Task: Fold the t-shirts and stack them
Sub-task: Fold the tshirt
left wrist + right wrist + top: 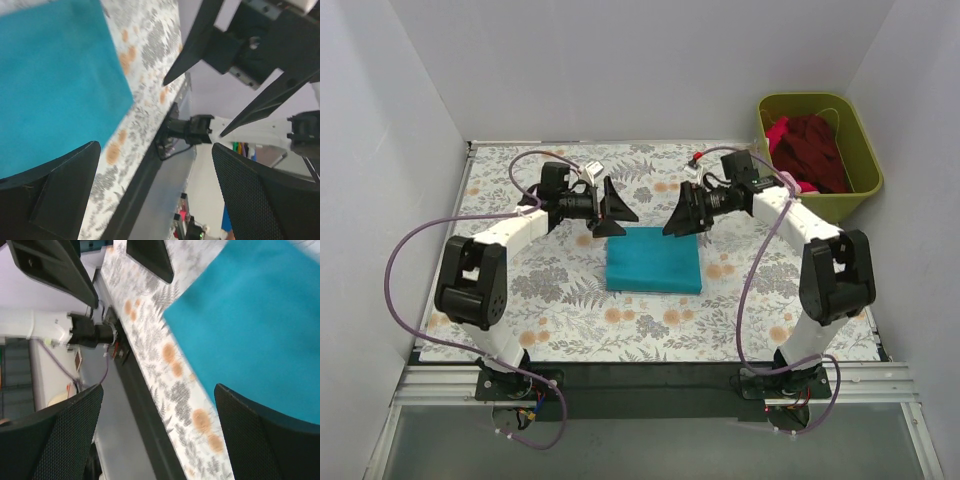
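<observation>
Folded teal cloth t-shirt [653, 260] lies on the desk; left hand [618, 212] and right hand [682, 215] gape empty. Next, probably: teal cloth t-shirt [815, 150] from the desk.

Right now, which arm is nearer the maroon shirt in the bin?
Right. The bin with the maroon shirt stands far right, close behind the right gripper, which is open and empty. The left gripper is beyond the folded teal shirt, farther off.

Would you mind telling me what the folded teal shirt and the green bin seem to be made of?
Teal t-shirt: soft matte cloth, judging by its flat folded shape. Olive bin: probably rigid plastic, with smooth thin moulded walls.
</observation>
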Controlling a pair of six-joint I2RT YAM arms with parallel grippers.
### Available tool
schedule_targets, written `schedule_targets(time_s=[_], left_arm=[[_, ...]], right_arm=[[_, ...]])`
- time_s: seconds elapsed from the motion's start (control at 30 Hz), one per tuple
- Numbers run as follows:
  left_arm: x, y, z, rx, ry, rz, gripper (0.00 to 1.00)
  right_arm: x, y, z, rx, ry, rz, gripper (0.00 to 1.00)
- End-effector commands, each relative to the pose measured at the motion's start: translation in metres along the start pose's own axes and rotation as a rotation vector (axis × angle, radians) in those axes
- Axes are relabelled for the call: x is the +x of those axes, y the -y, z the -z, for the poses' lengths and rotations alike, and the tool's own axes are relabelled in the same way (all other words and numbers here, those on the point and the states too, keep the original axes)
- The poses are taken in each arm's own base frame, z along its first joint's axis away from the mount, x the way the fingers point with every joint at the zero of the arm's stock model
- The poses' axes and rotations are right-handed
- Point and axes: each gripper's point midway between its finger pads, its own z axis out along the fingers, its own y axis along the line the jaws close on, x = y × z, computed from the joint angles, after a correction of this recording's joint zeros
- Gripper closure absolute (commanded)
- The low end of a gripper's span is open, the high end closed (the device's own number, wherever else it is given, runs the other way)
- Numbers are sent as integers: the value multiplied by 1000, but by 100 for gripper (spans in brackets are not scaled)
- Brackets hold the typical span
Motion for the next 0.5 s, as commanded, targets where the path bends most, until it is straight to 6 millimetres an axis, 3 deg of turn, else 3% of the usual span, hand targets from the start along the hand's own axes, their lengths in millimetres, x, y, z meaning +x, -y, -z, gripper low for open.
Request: schedule_targets(time_s=[0.0, 0.1, 0.13, 0.23, 0.37, 0.47], left_arm=[[42, 23, 2, 54, -99, 96, 6], [80, 19, -4, 47, -166, 135, 6], [92, 15, -7, 39, -189, 142, 7], [104, -2, -12, 10, -206, 194, 9], [118, -57, -17, -103, -198, 321, 10], [124, -86, -14, -162, -179, 374, 10]], right_arm=[[44, -26, -18, -106, -62, -97, 2], [82, -25, -33, -147, -133, -160, 2], [88, -25, -37, -155, -149, -174, 2], [97, -8, -46, -150, -176, -216, 2], [105, 21, -55, -139, -204, -285, 4], [117, 46, -60, -114, -225, -336, 5]])
